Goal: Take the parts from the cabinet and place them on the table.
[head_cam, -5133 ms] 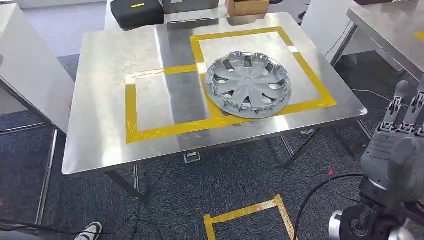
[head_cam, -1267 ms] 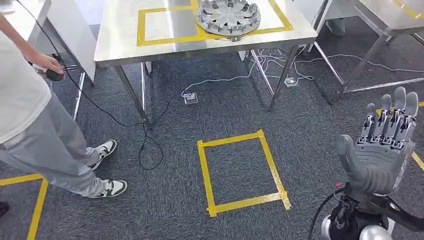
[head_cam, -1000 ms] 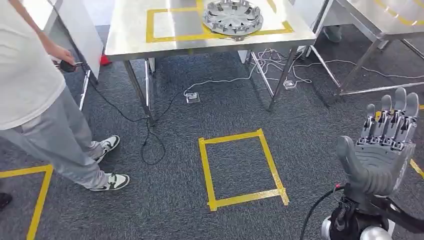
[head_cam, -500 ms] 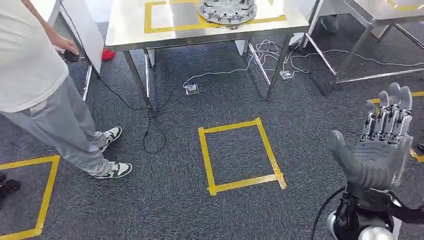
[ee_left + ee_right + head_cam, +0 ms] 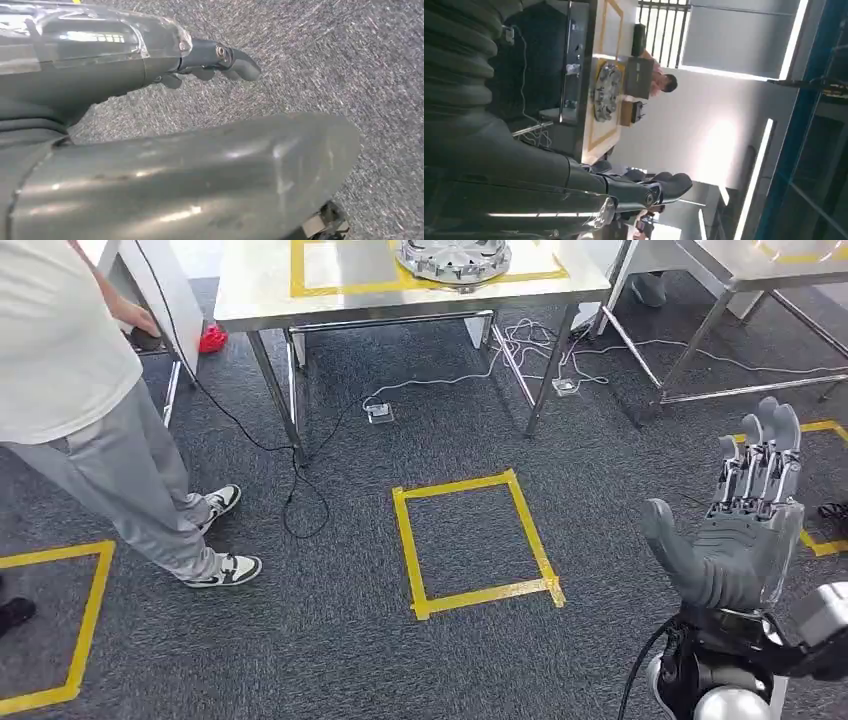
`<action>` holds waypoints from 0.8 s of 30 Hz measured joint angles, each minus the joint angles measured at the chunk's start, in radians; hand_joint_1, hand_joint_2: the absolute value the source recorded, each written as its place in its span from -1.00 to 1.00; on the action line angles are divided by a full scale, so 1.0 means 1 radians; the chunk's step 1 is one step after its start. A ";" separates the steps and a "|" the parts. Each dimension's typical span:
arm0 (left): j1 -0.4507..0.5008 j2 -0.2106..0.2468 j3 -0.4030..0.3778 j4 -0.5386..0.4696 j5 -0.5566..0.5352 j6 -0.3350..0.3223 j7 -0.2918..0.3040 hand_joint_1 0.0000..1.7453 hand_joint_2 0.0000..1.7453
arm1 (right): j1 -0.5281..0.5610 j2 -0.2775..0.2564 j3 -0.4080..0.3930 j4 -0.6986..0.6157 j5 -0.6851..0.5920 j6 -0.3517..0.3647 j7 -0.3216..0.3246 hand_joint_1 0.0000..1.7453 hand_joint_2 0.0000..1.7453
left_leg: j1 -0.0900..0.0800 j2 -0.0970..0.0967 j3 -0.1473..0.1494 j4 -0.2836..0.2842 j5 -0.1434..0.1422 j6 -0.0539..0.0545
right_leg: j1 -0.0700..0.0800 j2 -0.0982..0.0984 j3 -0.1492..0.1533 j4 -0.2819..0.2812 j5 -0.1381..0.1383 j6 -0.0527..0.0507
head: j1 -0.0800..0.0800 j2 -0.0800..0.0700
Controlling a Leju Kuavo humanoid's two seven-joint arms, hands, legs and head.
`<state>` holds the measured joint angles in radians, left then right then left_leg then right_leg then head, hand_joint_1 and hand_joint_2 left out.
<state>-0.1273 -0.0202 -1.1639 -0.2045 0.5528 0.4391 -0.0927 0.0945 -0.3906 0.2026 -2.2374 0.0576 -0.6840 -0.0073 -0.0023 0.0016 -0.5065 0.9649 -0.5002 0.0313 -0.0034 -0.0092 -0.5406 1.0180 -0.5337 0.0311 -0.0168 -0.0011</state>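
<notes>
A grey hubcap (image 5: 455, 255) lies inside a yellow tape frame on the steel table (image 5: 260, 290) at the far edge of the head view. It shows again, small, as the hubcap (image 5: 606, 92) in the right wrist view. My right hand (image 5: 745, 535) is raised at the lower right, far from the table, palm showing, fingers straight and apart, holding nothing. That right hand (image 5: 574, 185) is also empty in its own wrist view. My left hand (image 5: 165, 55) hangs over grey carpet with its fingers (image 5: 235, 65) stretched out and nothing in them.
A person in a white shirt and grey trousers (image 5: 110, 470) stands at the left by a white cabinet panel (image 5: 165, 285). A yellow tape square (image 5: 475, 540) marks the carpet ahead. Cables (image 5: 300, 490) trail under the table. A second steel table (image 5: 760, 260) stands at the right.
The camera has moved back from the table, so the table and hubcap slid to the top edge and the floor square came fully into sight. The right hand stays raised and empty.
</notes>
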 joint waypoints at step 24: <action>0.006 -0.002 0.000 0.000 0.010 -0.002 0.000 -1.00 -1.00 | 0.006 0.022 0.000 0.006 0.238 0.000 0.137 -1.00 -1.00 | -0.008 0.112 -0.028 0.038 0.005 -0.039 | -0.006 -0.077 0.055 -0.063 0.031 -0.027 | -0.007 0.000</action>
<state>-0.1210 -0.0225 -1.1635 -0.2045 0.5631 0.4372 -0.0931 0.1001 -0.3689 0.2029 -2.2313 0.2960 -0.6840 0.1293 -0.0106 0.1136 -0.5341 1.0032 -0.4954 -0.0075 -0.0095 -0.0864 -0.4858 0.9546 -0.5031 0.0041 -0.0241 -0.0011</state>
